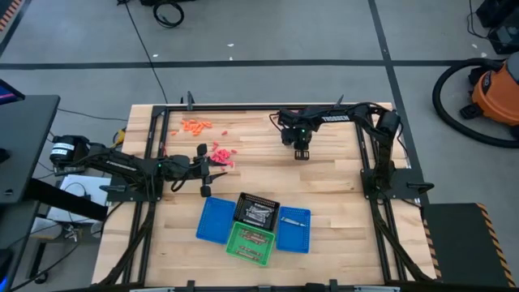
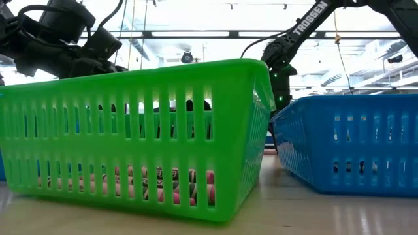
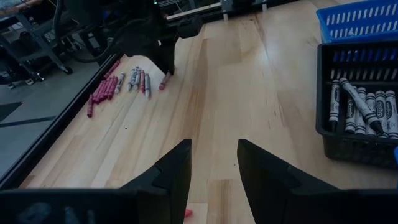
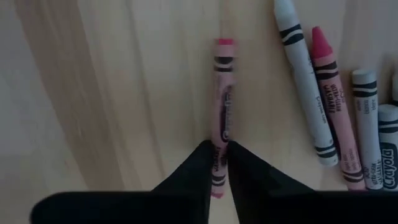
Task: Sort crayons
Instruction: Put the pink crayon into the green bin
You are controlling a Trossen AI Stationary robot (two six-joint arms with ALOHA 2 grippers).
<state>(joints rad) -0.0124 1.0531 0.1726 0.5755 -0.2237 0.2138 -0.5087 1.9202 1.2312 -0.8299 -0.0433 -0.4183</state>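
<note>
right hand (image 4: 221, 163) clamped on pink crayon (image 4: 221, 93), seen by both wrist views, left hand (image 3: 212, 163) fingers apart

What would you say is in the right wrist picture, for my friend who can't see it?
The right tool pinches the end of a pink crayon lying on the wooden table. Beside it lie more crayons, white, red and grey, side by side.
</note>
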